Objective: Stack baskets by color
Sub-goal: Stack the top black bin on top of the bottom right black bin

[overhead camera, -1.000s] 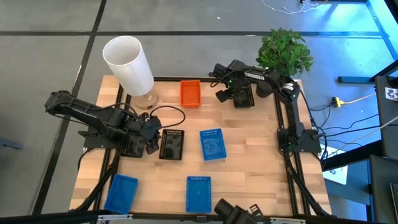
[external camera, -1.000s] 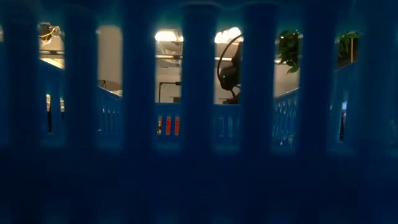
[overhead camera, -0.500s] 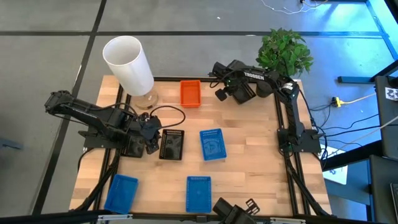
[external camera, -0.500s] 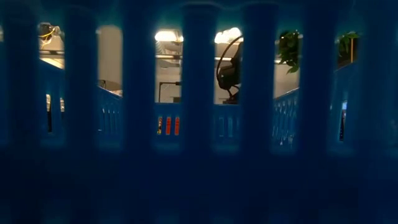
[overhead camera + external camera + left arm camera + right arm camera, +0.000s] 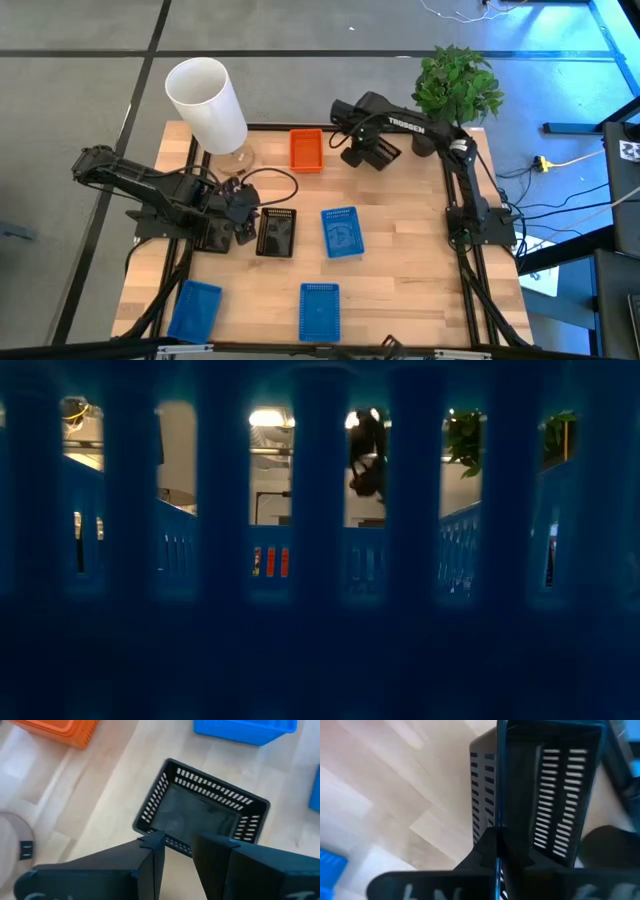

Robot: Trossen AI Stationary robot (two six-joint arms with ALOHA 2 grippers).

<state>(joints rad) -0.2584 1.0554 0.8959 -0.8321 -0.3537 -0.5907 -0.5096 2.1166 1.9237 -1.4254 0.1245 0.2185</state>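
Observation:
Three black mesh baskets show. One black basket lies flat on the table's left half. My left gripper stands part open at its left long wall; whether it touches, I cannot tell. My right gripper is shut on a second black basket near the far edge, right of the orange basket. Blue baskets lie at the middle, near left and near middle. My right gripper pinches one side wall of the black basket at its rim, one finger inside and one outside. The fingers point down from above. The basket hangs tilted below them, clear of the table.
A tall white cylinder stands at the far left corner and a green plant beyond the far right corner. A blue basket's wall fills the low view. Bare wood lies on the table's right half.
My right gripper has risen and gone toward the table's left, toward the orange basket, rolling somewhat. The black basket that lay under it at the far right has come up with it, clear of the table.

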